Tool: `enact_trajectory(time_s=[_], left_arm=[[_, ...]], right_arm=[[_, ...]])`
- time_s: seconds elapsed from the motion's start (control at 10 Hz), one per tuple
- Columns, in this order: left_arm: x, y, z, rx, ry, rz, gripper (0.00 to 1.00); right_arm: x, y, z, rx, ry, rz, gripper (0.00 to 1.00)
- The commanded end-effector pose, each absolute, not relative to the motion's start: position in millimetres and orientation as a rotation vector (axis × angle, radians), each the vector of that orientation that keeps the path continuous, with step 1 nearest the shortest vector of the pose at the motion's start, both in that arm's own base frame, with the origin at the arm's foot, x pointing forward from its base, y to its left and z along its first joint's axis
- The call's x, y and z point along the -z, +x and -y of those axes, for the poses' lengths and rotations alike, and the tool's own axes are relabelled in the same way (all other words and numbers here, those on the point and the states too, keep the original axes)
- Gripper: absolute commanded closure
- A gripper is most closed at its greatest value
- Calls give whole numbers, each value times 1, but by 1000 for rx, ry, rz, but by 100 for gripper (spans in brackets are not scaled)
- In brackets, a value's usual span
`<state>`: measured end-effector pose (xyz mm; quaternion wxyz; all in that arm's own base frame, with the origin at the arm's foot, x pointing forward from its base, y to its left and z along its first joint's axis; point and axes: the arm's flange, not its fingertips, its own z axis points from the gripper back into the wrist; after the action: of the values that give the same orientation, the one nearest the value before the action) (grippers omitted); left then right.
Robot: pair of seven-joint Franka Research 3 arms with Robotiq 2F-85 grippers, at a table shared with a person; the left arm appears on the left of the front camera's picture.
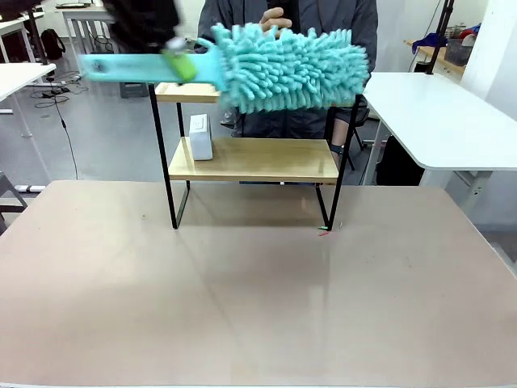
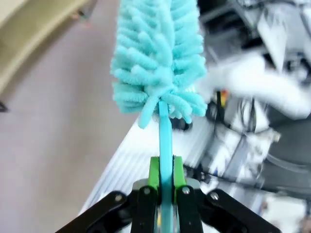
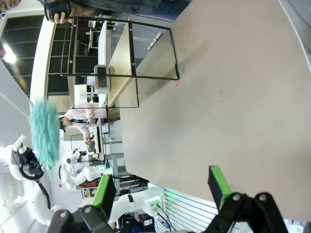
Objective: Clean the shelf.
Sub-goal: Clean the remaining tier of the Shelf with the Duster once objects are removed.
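Observation:
The shelf (image 1: pixel 258 160) is a two-tier rack of light wooden boards in a thin black frame, standing at the table's far side; it lies sideways in the right wrist view (image 3: pixel 127 63). A teal fluffy duster (image 1: pixel 291 66) hangs in front of the top board, its flat handle (image 1: pixel 137 68) running left. My left gripper (image 2: pixel 165 187) is shut on that handle, green pads (image 2: pixel 154 173) pressed against it, the fluffy head (image 2: pixel 155 58) beyond. My right gripper (image 3: pixel 163 187) stands open with nothing between its fingers, away from the shelf.
A small white box (image 1: pixel 200 136) sits on the lower board at its left end. A person (image 1: pixel 287 24) stands behind the shelf with one hand at chest height. White tables (image 1: pixel 436 113) flank the scene. The brown tabletop (image 1: pixel 258 283) spreads wide in front.

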<state>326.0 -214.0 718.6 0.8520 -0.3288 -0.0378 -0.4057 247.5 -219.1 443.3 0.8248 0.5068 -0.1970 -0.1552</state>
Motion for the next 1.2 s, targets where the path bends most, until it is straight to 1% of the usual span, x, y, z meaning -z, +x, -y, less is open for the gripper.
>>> enact_trajectory(time_s=[0.0,0.3,0.4,0.5,0.6,0.7,0.8,0.9,1.0,1.1], left_arm=[[-728,315,180,984,-719,72,88],[-743,311,159,865,-765,183,88],[-748,309,142,778,-784,230,88],[-754,305,111,653,-790,321,88],[-755,294,54,457,-838,407,88],[-750,281,8,231,-779,509,88],[-736,259,-42,135,-752,597,88],[-713,239,-77,71,-714,627,88],[-681,231,-95,13,-668,594,88],[-639,239,-99,-1,-641,546,88]], right_arm=[[-445,249,220,311,1093,450,0],[-445,249,220,311,1093,450,0],[-445,249,220,311,1093,450,0],[-445,249,220,311,1093,450,0],[-445,249,220,311,1093,450,0],[-445,249,220,311,1093,450,0],[-445,249,220,311,1093,450,0],[-445,249,220,311,1093,450,0],[-445,249,220,311,1093,450,0],[-445,249,220,311,1093,450,0]])
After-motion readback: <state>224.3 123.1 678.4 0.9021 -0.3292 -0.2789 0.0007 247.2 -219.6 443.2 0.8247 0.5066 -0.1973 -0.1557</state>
